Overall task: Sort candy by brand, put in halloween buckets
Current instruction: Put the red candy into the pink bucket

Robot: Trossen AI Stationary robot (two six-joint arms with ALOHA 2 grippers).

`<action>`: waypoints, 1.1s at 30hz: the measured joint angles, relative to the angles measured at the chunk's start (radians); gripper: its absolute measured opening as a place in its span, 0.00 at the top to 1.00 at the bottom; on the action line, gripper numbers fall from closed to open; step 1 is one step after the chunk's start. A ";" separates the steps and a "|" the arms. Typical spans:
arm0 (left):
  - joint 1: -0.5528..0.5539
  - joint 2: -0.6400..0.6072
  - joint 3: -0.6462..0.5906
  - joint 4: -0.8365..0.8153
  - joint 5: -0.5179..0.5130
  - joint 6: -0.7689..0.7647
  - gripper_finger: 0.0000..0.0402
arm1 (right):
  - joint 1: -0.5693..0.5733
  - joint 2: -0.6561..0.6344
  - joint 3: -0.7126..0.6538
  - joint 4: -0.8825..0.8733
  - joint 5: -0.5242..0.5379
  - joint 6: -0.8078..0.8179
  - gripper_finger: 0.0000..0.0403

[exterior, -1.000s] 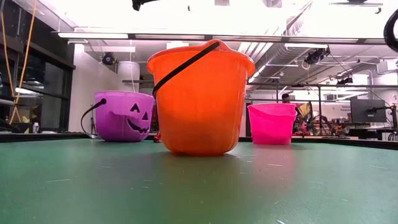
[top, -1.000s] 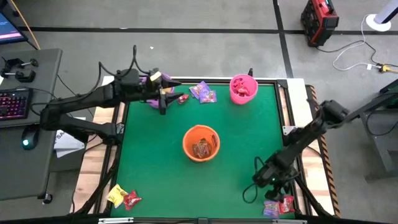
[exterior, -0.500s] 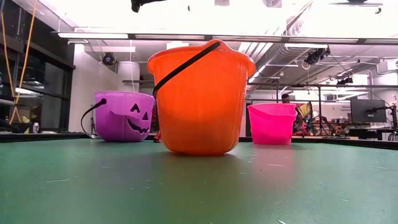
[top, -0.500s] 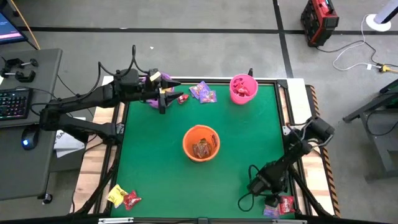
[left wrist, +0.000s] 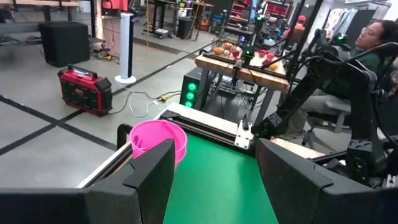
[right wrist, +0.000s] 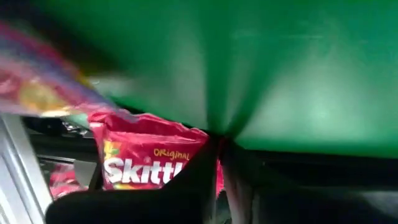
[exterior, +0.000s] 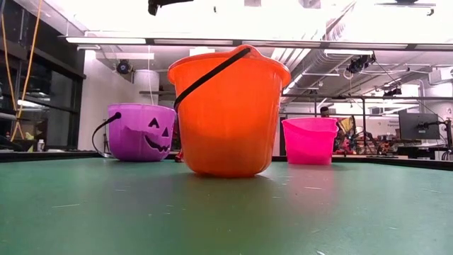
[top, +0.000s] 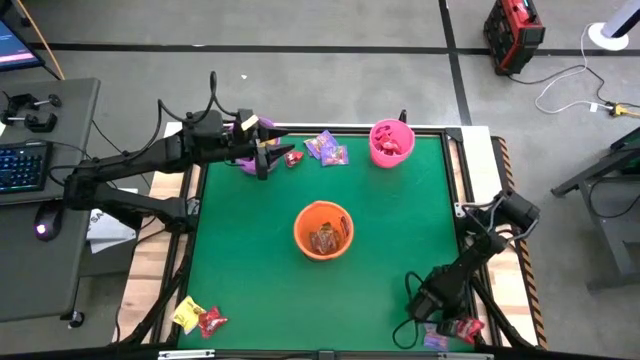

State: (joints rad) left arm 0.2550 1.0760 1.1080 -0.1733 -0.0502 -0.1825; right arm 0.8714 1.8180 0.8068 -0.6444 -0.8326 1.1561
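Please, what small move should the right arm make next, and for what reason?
Probably a short lift straight up. The right gripper is low at the table's near right corner, and its wrist view shows the fingers shut on the edge of a red Skittles packet. Lifting would show whether the grip holds before carrying it toward the pink bucket.

"ORIGINAL" and "Skittl…" in white on a red candy packet (right wrist: 149,165)
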 joint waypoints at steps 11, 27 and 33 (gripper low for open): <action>0.012 -0.075 0.000 0.084 -0.020 0.002 0.47 | -0.129 -0.130 0.289 -0.532 0.332 -0.346 1.00; 0.016 -0.165 0.002 0.059 -0.006 -0.037 0.47 | -0.776 -0.322 0.520 -0.677 1.379 -0.411 1.00; -0.013 -0.163 0.001 -0.073 -0.003 -0.139 0.47 | -1.064 -0.411 0.521 -0.406 1.489 -0.577 1.00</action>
State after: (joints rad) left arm 0.2419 0.9128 1.1091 -0.2460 -0.0527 -0.3215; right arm -0.1922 1.4068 1.3273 -1.0507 0.6567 0.5793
